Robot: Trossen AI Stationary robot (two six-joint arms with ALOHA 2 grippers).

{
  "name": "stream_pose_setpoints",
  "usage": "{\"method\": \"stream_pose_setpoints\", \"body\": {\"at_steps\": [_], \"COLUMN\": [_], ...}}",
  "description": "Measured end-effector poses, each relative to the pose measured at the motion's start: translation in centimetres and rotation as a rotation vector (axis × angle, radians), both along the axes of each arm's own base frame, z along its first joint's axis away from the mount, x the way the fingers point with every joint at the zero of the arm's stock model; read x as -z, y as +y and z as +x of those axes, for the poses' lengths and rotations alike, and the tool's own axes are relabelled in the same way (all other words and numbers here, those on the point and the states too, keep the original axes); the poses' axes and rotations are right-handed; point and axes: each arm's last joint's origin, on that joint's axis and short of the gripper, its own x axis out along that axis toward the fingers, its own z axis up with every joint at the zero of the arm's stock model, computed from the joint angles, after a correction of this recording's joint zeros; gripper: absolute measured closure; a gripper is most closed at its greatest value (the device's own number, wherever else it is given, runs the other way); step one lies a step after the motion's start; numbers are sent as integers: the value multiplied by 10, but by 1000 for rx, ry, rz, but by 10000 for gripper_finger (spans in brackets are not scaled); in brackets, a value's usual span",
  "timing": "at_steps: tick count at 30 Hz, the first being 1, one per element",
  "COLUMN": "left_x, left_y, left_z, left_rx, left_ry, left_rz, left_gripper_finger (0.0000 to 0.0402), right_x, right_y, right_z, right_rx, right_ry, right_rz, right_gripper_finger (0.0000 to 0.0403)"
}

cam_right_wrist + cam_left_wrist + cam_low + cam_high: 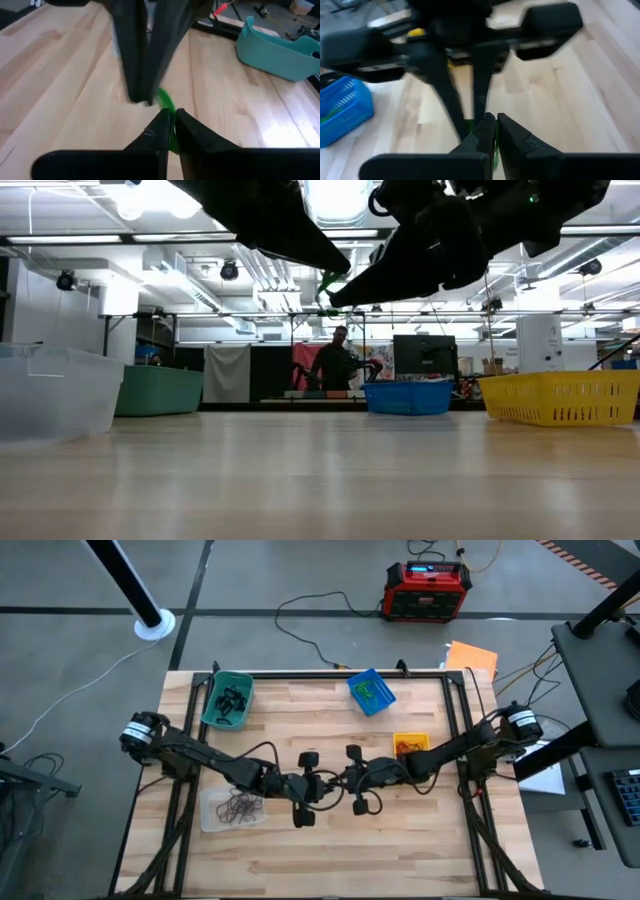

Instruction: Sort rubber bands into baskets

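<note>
Both grippers meet above the middle of the table, each shut on one bright green rubber band [325, 285]. My left gripper [493, 119] comes from the table's left and my right gripper [172, 114] from its right. The teal basket [228, 700] holds black bands and the blue basket [371, 691] holds green ones. The yellow basket [410, 744] holds reddish bands, and the clear basket [232, 808] holds dark brown ones. All of the baskets rest flat on the wooden table. My left gripper pinches part of the green band [494, 145] between its two fingers, coming from the table's left and slanting down. The band is clear of the table. My right gripper pinches another part of the green band [171, 131] between its two fingers, coming from the table's right and slanting slightly down. A short green stretch [165, 100] runs from its fingertips to the left gripper's fingers [140, 75].
Bare wood lies under the two grippers and toward the near edge [330, 860]. A black frame [330, 675] runs along the table's far edge. A person [338, 360] stands in the room beyond the table. A red device [428, 590] sits on the floor behind.
</note>
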Motion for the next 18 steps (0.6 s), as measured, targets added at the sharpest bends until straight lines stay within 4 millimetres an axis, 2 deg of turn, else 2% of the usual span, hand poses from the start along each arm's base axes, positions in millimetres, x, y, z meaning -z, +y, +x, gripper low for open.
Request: {"method": "stream_pose_setpoints", "body": {"at_steps": [5,10,14,18], "left_x": [0,1,-6,-14], "left_y": [2,5,11,16], "left_z": [0,-2,-6,-11], "left_rx": [-60,-109,-184,-257], "left_ry": [-3,10,15,13], "left_rz": [9,77,206,322], "left_gripper_finger": [386,325,271,236], "right_x": [2,-6,-22,-44], "right_y": [-1,-7,-31,-68], "right_z": [-3,-11,-17,-20], "right_rx": [5,37,176,387], "right_ry": [43,103,221,331], "right_rz": [0,-12,-55,-176], "right_gripper_finger": [393,394,394,394]}}
